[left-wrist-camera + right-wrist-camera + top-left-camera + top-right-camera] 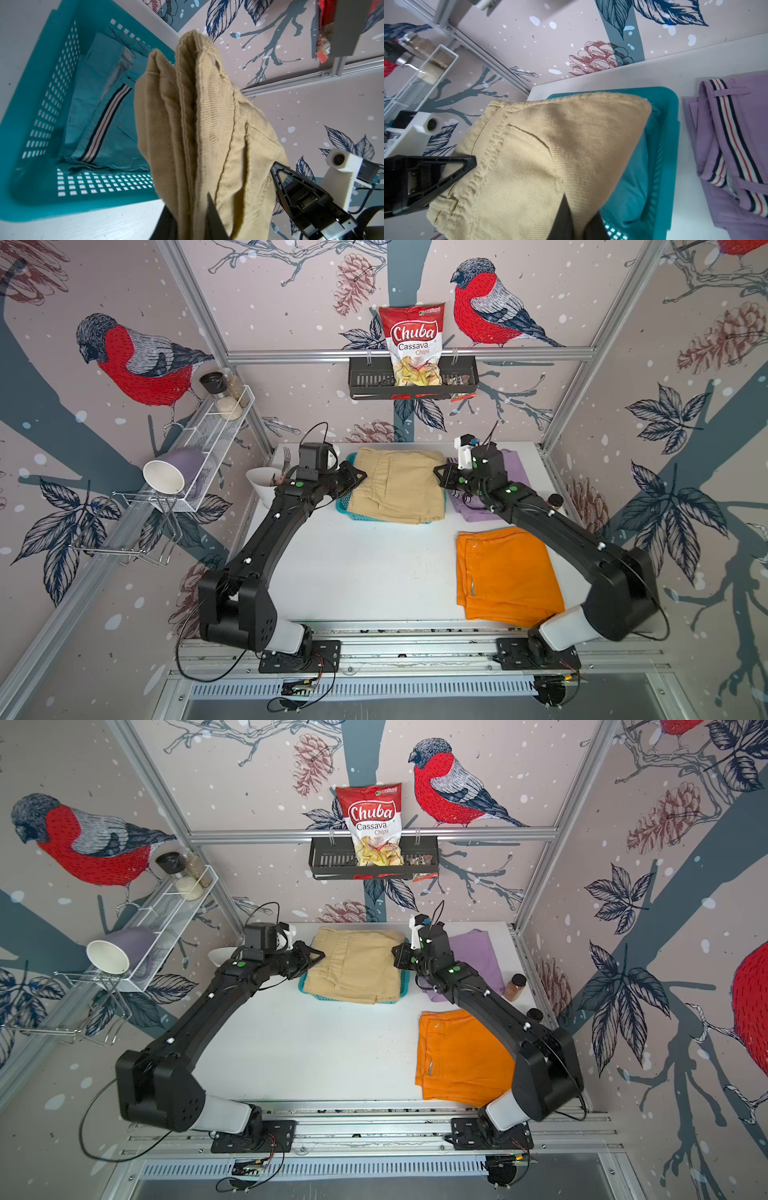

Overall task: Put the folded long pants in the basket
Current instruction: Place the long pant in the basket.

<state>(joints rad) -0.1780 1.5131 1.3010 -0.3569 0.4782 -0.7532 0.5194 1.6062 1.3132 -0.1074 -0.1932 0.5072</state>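
Hanging between the two pincers, the tan pants (397, 485) are spread over the basket (343, 502) at the far side of the worktop (353, 572). In both top views they cover almost all of the basket, so that only its turquoise rim shows at the left side and at the near edge. Whether the middle of the cloth already rests on the rim cannot be told.

The left pincer (360, 477) is clenched on the left edge of the fold. The right pincer (439, 476) is clenched on the opposite edge. The wrist views show the cloth pinched between the black fingers on each side.

The cloth looks like a ribbed cotton: soft, light, and not slippery. It is folded in several layers, and the left wrist view shows these layers opening a little at the free corner. Probably it sags and unfolds when it is held at one point only. The best place to hold it seems to be the thick stitched edge, with all layers taken together, one pincer on each side, as now. The fold looks about as wide as the basket, so the edges could catch on the rim when it goes down.

Inside the basket the light blue pants (99, 116) lie flat on the bottom. The lilac pants (726, 145) lie on the worktop just beside the basket, under the right arm. The orange pants (503, 572) lie nearer the front, well apart from it.
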